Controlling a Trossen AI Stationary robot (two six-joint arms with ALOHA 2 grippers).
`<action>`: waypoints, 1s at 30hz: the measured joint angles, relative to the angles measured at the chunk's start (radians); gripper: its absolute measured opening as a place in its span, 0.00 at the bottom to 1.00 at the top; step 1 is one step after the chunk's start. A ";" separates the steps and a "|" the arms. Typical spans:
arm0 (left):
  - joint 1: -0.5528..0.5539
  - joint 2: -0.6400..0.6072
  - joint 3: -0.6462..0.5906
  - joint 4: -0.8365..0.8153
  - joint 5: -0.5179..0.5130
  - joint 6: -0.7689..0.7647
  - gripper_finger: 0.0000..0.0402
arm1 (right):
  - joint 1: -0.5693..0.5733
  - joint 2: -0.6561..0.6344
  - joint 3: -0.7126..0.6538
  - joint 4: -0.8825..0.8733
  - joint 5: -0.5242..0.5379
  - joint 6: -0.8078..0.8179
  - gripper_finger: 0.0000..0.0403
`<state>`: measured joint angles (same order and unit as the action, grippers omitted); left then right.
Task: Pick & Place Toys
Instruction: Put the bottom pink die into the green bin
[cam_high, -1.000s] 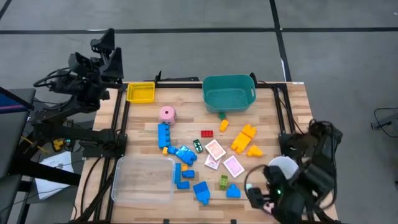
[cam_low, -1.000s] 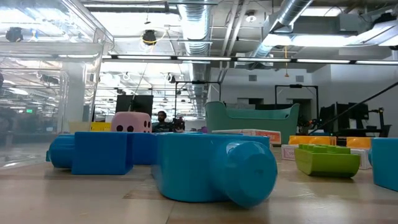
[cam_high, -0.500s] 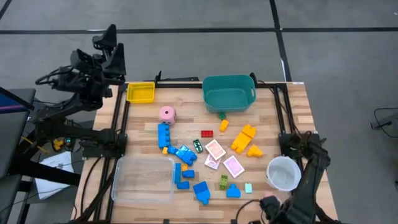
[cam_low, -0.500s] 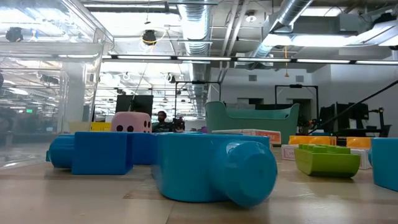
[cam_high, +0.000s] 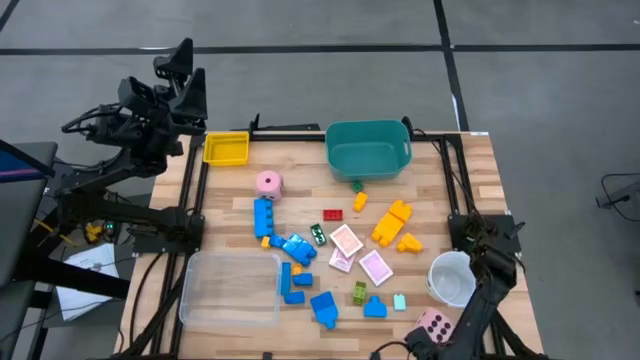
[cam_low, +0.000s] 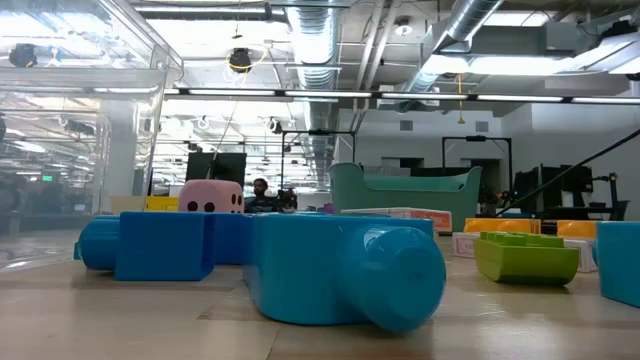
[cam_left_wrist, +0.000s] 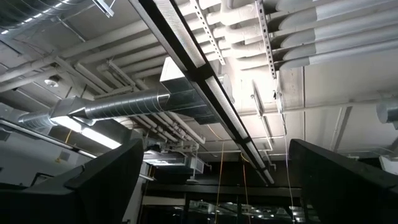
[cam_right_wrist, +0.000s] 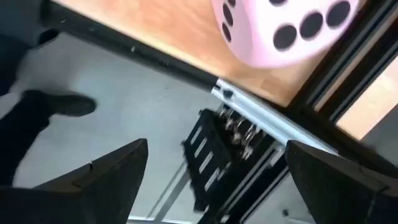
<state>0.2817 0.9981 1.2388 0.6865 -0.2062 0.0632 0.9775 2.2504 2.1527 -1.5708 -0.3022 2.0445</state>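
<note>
Toys lie strewn over the middle of the wooden table: blue blocks (cam_high: 265, 215), yellow-orange blocks (cam_high: 392, 222), a red block (cam_high: 333, 214), a green block (cam_high: 359, 292) and pink-white cards (cam_high: 345, 243). One pink die (cam_high: 267, 183) rests at the centre left. Another pink die (cam_high: 432, 323) sits at the near right corner. My right gripper (cam_right_wrist: 217, 146) hangs open over the table's near edge just beside that die (cam_right_wrist: 280, 28), pointing steeply down, with nothing between its fingers. My left gripper (cam_high: 180, 65) is open, raised off the table's far left corner, pointing up at the ceiling (cam_left_wrist: 216, 143).
A teal tub (cam_high: 368, 148) stands at the far edge, with a yellow tray (cam_high: 226, 148) at the far left. A clear tray (cam_high: 232, 288) sits at the near left. A white cup (cam_high: 452, 277) stands just beyond the near-right die. Black frame rails (cam_high: 455, 190) border the table.
My right arm has swung down and toward the table's near edge, and its gripper has tipped to point more steeply downward. The white cup and the near-right die, which the arm covered before, now show. The toys lie where they were.
</note>
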 joint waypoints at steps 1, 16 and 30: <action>0.000 0.000 0.000 -0.001 -0.001 0.000 0.99 | -0.001 0.005 -0.006 0.000 0.005 0.000 0.92; 0.000 0.000 0.000 -0.018 -0.043 -0.038 0.99 | 0.071 0.004 -0.168 0.000 0.073 0.172 0.92; 0.000 -0.001 0.000 -0.065 -0.073 -0.051 0.99 | 0.076 0.000 -0.237 0.001 0.196 0.260 0.92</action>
<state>0.2817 0.9974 1.2388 0.6215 -0.2797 0.0123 1.0534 2.2505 1.9160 -1.5699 -0.1062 2.3047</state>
